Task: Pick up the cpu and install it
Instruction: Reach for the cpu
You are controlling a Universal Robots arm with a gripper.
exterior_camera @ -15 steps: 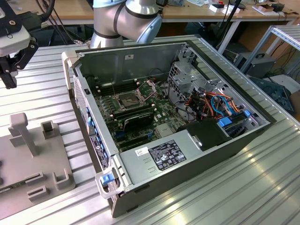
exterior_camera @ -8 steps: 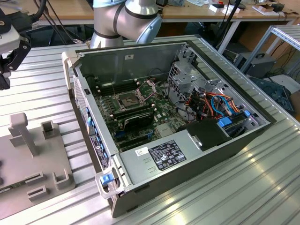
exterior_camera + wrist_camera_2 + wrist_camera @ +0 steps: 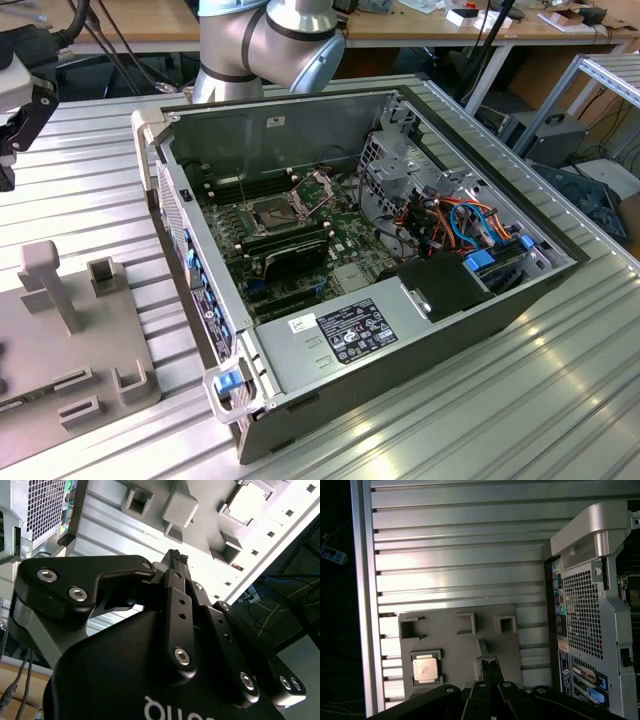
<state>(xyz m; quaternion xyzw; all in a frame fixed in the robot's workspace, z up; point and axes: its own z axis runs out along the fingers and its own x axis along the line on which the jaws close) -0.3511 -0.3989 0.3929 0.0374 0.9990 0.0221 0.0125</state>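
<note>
The cpu (image 3: 425,669) is a small pale square chip lying flat in a square recess of a grey fixture plate (image 3: 470,650). The second wrist view shows the cpu (image 3: 248,502) as a bright square in that recess. My gripper (image 3: 490,664) hangs above the plate, a short way to one side of the chip, with its two black fingers pressed together and nothing between them. Their closed tips (image 3: 177,557) show from behind in the second wrist view. In the exterior view the motherboard's dark socket (image 3: 272,212) lies open, its metal frame (image 3: 318,190) hinged up.
The open computer case (image 3: 380,260) lies on its side on a ribbed aluminium table (image 3: 560,400). Its perforated rear panel (image 3: 582,610) stands close beside the fixture plate (image 3: 60,350), which carries upright posts and slotted holders. Cables and a black power unit fill the case's right part.
</note>
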